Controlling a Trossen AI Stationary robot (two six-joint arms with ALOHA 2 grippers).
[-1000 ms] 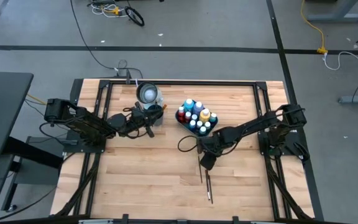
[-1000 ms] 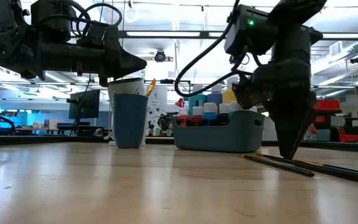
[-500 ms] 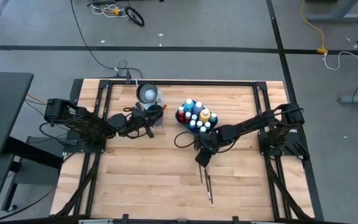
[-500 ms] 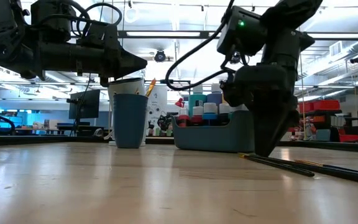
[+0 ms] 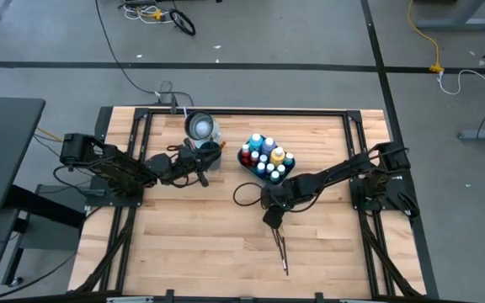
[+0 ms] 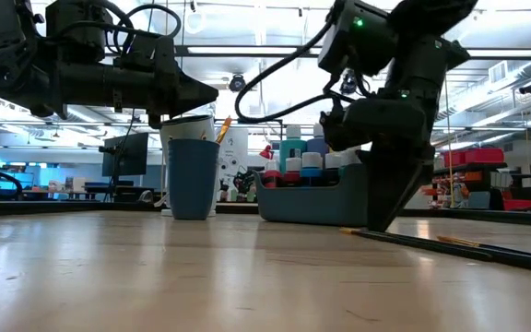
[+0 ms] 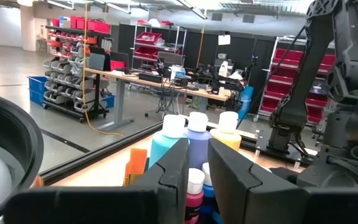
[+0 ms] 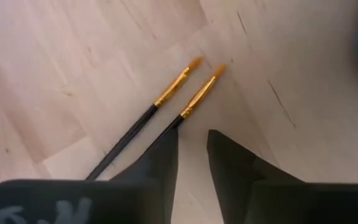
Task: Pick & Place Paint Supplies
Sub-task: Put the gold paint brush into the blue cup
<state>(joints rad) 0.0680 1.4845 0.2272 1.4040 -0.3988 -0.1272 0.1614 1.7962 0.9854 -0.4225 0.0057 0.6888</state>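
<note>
Brushes: two, side by side on table, near tray holding about ten bottles. Right gripper: tips down over brush ends, fingers narrowly parted. Left gripper: level beside cup, fingers near-closed, empty.

the two brushes run under the right gripper's fingers, handles partly hidden.

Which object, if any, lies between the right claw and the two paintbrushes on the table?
Nothing visible does. The right claw points down right above the two paintbrushes, with only bare wooden table around them. The tray of paint bottles sits off to one side, and the left claw waits by the cup.
</note>
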